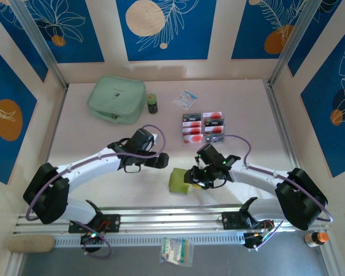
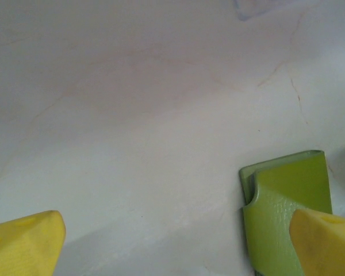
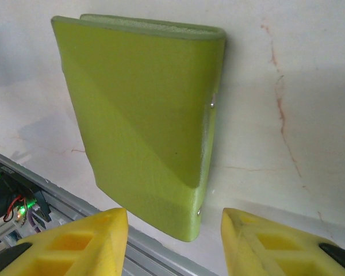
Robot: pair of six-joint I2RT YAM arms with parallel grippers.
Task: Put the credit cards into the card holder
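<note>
The right gripper (image 1: 196, 177) (image 3: 173, 236) sits low over the near middle of the surface (image 1: 247, 103), its jaws parted with a clear gap and nothing held between them. In the right wrist view its yellow fingers (image 3: 75, 244) frame the near corner of the card holder (image 3: 144, 126), which lies closed and flat on the surface just ahead of the fingertips, a small metal snap showing on its right edge. From above, the card holder (image 1: 177, 181) is a yellow-green square just beside this gripper on its left; whether the two touch cannot be told. The left gripper (image 1: 160, 160) (image 2: 177, 230) hangs near the holder's far left side, jaws spread wide and empty. In the left wrist view one corner of the card holder (image 2: 287, 190) lies next to that gripper's right finger (image 2: 325, 244). The credit cards (image 1: 203, 126) lie farther out on the surface, well apart from the holder, set in a tidy block of two columns with red and black faces up. Beyond them lies a white-and-blue sachet (image 1: 186, 99), and to its left stand a small dark jar (image 1: 152, 103) and a mint-green pouch (image 1: 116, 99).
</note>
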